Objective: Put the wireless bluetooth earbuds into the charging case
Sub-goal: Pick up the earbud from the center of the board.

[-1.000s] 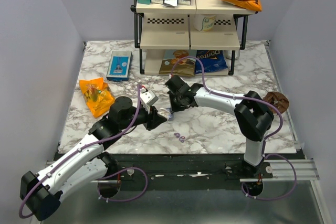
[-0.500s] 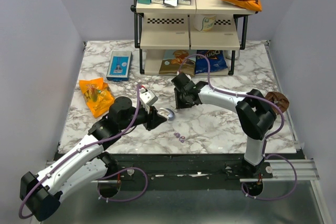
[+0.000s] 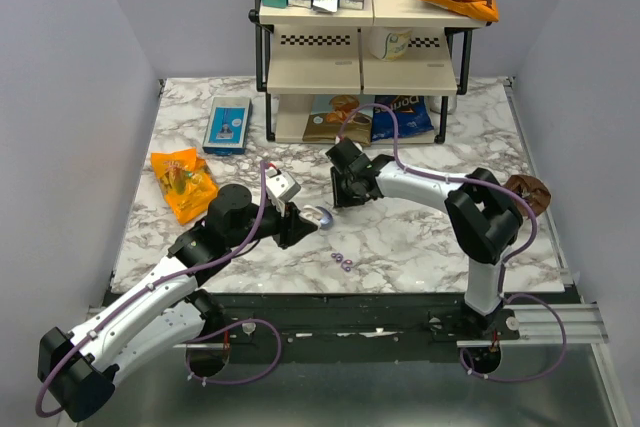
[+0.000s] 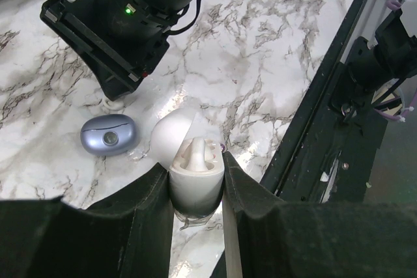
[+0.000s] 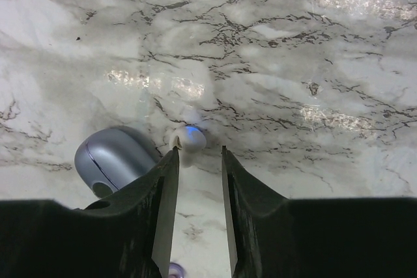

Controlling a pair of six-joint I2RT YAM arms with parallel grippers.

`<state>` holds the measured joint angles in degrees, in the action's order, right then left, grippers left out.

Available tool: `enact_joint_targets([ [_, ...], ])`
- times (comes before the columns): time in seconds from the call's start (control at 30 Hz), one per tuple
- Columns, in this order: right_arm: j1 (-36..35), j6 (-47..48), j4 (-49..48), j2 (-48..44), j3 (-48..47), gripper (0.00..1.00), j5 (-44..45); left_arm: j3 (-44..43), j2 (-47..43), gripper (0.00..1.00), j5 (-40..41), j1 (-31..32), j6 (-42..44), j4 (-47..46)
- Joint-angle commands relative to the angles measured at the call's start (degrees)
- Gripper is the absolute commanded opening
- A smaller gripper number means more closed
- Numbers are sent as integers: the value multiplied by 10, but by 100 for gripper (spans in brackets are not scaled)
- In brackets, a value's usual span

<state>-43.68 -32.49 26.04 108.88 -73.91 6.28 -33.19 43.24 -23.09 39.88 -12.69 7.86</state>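
Ear tips are lying loose on the marble bench (image 3: 400, 247), close to its near edge and near the tip of the left tool (image 4: 193, 167). They are showing as tiny purple rings, so I am judging them very light and quick to skid or flick away. Pinching across the body of one ear tip at a time, with the tips coming straight down, is looking safest.

The charging case (image 4: 109, 137) is resting on the bench just beside the left tool's load and near the right tool (image 5: 199, 151), touching neither. It is reading as a smooth, glossy lavender-blue pebble with a thin seam around it and a small round dot on its side. The seam is appearing shut, so the lid is likely needing to be lifted first. Being slick and rounded, the case is probably wanting a grip low across its flatter sides, so that it is not squirting out.

The left tool is pinching a cream-white case (image 4: 194, 190) whose domed lid is standing open. The right tool's fingers are standing apart with nothing between them, hovering over a small white piece (image 5: 187, 138) on the marble.
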Motion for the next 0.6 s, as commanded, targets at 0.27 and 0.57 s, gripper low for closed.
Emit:
enact_joint_targets([
  [0.27, -1, 40, 0, 43, -26, 30, -12, 5, 1, 0, 9, 3, 2, -5],
  [0.57, -1, 227, 50, -3, -32, 17, 5, 1, 3, 0, 0, 2, 2, -8],
])
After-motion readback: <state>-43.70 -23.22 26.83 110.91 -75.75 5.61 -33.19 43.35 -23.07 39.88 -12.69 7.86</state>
